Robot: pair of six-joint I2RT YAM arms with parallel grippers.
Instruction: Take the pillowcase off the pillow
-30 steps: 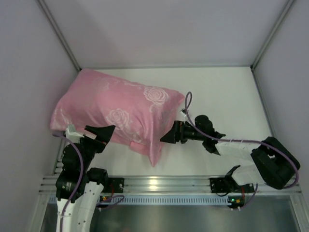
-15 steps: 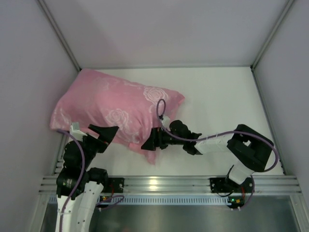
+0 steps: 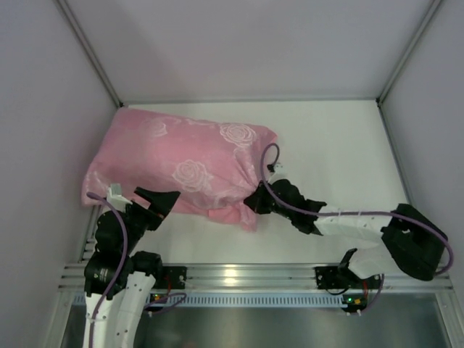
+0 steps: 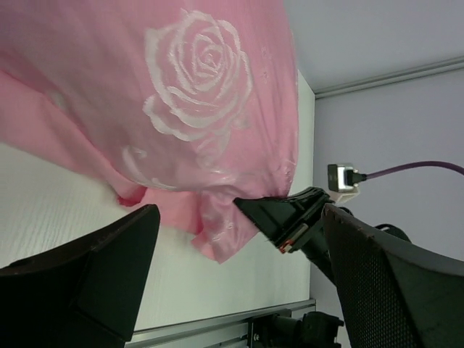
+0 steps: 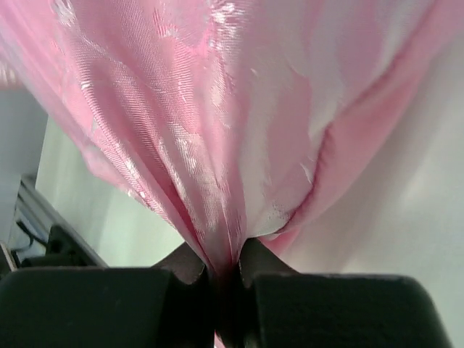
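Pinching now: your right fingers are clamped tight on a thin gathered pleat of the pink pillowcase, at the corner nearest them. The cloth fans out ahead of their tips.
Left side: your left fingers stand wide apart and hold nothing. The near edge of the pillowcase lies just ahead of them, and I see no contact.
Where it lies: the pillowcase rests on the table, running from the tips of the right fingers across to, and beyond, the left fingers. The pillow is wholly inside it, and no bare part of it shows for certain.
Step in hand: as I judge it, you are taking a first hold to pull the cover straight. Much is done already, since the cover wraps the whole bulk.
Open end: I cannot tell which end is open, so settle that before you pull hard.
Doing it well: the pleat looks thin, which suggests cloth alone and no filling, so hold that pinch firm. Draw back along the line of the right fingers, low over the table, so the cover pulls straight and does not lift the lot.
Left's part: bring the left fingers forward and close them on the bulk through the cloth, to anchor it against the pull.
Risk: the glossy cloth may slip out of so small a pinch.
Writing: none can be read. White roses pattern the cloth, and no brand or label shows.
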